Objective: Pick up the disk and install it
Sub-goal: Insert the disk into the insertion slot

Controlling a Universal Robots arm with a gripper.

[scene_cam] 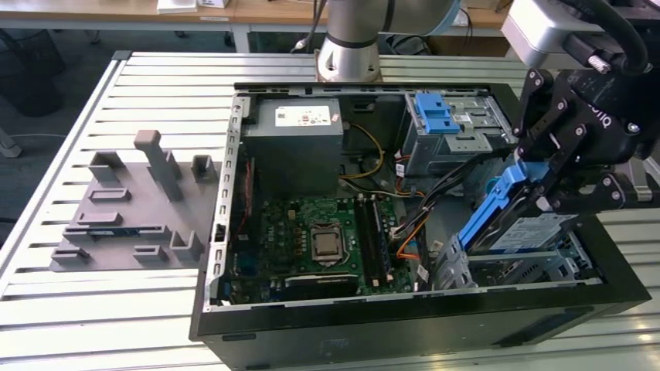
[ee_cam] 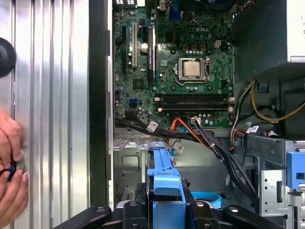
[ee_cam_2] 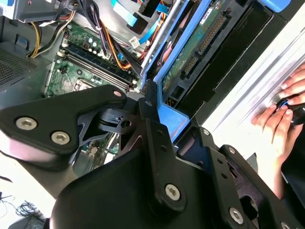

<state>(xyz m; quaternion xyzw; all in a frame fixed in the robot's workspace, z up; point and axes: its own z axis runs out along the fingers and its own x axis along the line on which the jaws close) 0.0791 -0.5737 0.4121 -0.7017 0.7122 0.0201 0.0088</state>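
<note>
My gripper (scene_cam: pixel 552 185) is opening around the disk (scene_cam: pixel 515 220), a silver-grey drive with blue rails and a white-and-blue label. It stands tilted, its lower end dipping into the metal drive cage (scene_cam: pixel 515 270) at the exterior view's right end of the open computer case (scene_cam: pixel 413 328). In the second wrist view the disk (ee_cam_2: pixel 190 52) shows its green circuit side between blue rails, next to the black fingers (ee_cam_2: pixel 151 102). The first wrist view shows the disk's blue rail (ee_cam: pixel 164 179) end-on, rising from between the finger links above the cage floor.
Inside the case lie the motherboard (scene_cam: pixel 320 239), a grey power supply box (scene_cam: pixel 299 131), a blue latch bracket (scene_cam: pixel 438 116) and cable bundles (ee_cam: pixel 200 138) near the cage. A grey parts fixture (scene_cam: pixel 134 209) sits on the slatted table. A person's hand (ee_cam_2: pixel 281 109) rests beside the case.
</note>
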